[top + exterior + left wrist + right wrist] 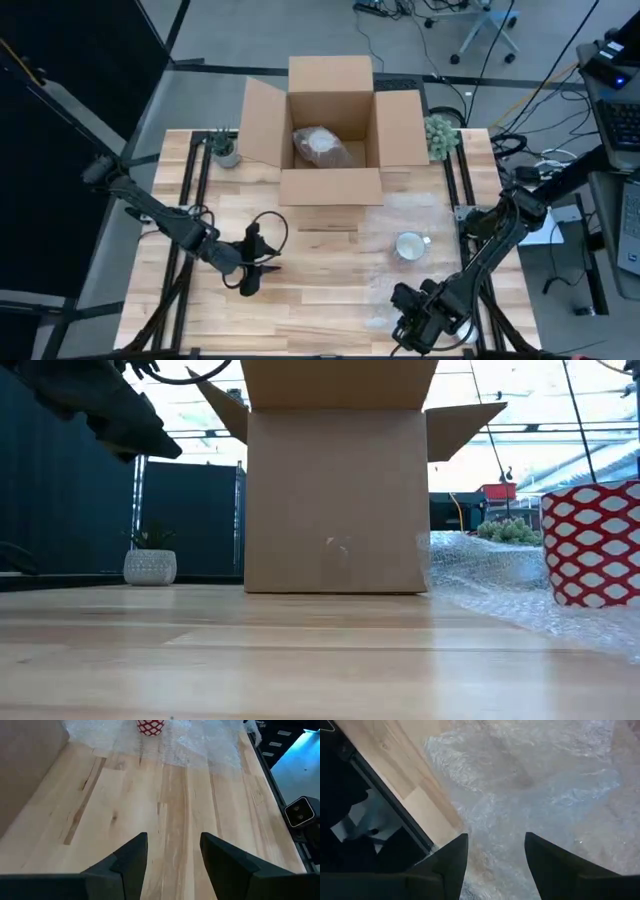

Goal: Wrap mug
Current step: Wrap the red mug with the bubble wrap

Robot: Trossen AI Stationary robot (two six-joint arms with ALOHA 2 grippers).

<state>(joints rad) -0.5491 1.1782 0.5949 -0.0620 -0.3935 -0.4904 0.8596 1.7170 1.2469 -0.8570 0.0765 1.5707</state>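
bare light-wood tabletop (300,660) up front in the low view, nothing on the near stretch. further back, big open cardboard box (331,130) sitting at the far middle, flaps out, with some clear-wrapped bundle (320,146) inside. small potted plant (226,150) just left of the box, another bit of greenery (440,133) by the right flap.

red-and-white patterned mug (592,545) standing upright on a sheet of bubble wrap (490,575), right of centre on the tabletop and a bit nearer than the box. seen from above, white inside and handle pointing right. not wrapped yet, just sitting on the sheet, which spreads from near the box front down toward the near right corner.

left claw (248,287) hanging over bare wood left of centre, well apart from the mug, fingers spread with nothing between them. from its own wrist cam, only wood past the fingers (131,860), mug and wrap way off at the far end.

right claw (418,322) down at the near right corner, over the near edge of the bubble wrap, close to the tabletop's rail. fingers (449,857) apart too, wrap showing through the gap, not pinching anything. mug not touched by either claw.
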